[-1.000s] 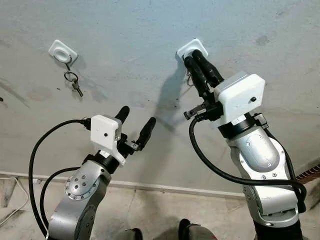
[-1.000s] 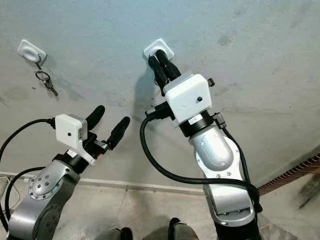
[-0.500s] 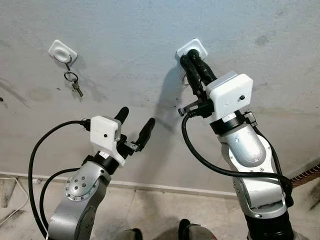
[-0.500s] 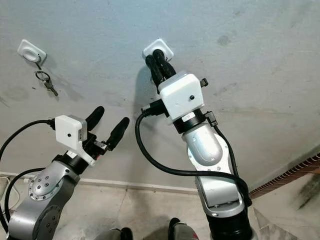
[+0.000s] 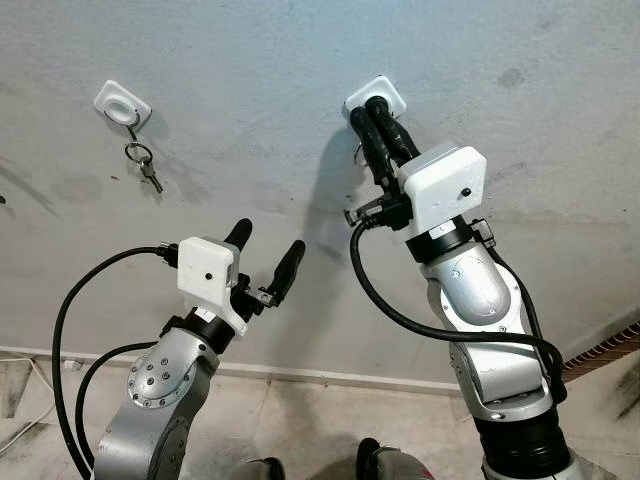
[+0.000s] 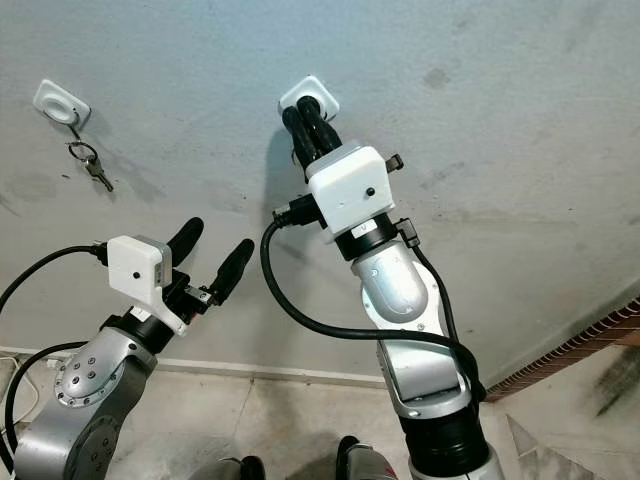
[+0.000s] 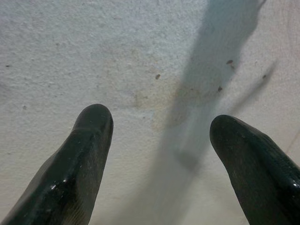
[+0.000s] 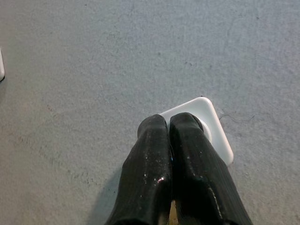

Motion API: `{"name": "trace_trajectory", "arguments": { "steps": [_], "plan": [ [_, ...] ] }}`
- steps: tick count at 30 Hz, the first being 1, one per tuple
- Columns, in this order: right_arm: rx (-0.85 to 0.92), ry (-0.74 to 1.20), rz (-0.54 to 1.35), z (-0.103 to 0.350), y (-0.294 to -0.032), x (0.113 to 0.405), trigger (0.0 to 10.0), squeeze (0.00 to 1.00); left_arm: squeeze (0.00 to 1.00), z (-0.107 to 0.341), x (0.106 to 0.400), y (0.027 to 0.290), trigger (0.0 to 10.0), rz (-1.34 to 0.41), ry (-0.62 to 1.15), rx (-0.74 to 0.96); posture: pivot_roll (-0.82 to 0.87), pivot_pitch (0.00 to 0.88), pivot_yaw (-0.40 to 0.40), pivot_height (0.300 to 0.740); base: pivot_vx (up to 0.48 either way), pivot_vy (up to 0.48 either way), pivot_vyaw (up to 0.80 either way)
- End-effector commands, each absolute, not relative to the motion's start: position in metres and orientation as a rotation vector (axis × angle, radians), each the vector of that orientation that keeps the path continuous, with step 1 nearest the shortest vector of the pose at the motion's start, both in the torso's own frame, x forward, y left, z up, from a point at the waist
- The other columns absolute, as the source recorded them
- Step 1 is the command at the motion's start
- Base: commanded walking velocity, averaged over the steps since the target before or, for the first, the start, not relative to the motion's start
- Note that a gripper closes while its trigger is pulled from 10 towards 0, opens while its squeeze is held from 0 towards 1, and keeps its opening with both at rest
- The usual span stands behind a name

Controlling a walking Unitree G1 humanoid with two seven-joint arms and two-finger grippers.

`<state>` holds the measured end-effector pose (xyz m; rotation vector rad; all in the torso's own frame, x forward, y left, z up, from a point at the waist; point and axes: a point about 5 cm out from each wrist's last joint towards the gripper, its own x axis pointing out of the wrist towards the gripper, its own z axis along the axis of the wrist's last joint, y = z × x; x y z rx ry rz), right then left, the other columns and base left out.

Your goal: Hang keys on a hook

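Your right pincer is pressing its clenched fingers against the white square hook plate at upper centre of the frame; a thin metal ring is peeking out beside them. Your left pincer is hovering released, lower left. Another keyring is hanging from the upper-left hook.
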<state>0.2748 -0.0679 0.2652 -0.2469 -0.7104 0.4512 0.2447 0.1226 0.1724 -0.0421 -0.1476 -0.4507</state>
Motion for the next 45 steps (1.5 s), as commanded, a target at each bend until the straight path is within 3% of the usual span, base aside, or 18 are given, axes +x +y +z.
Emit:
{"name": "trace_trajectory", "arguments": {
  "steps": [1, 45],
  "plan": [
    [-0.235, -0.735, 0.491, 0.268, -0.055, 0.272, 10.0, 0.0, 0.0, 0.174, 0.242, 0.125, 10.0, -0.443, -0.156, -0.032, 0.01, 0.208, 0.049, 0.74, 0.0, 0.0, 0.0],
    [-0.216, -0.692, 0.62, 0.239, -0.038, 0.257, 10.0, 0.0, 0.0, 0.177, 0.244, 0.121, 10.0, -0.435, -0.169, -0.024, 0.01, 0.214, 0.053, 0.74, 0.0, 0.0, 0.0]
  ]
}}
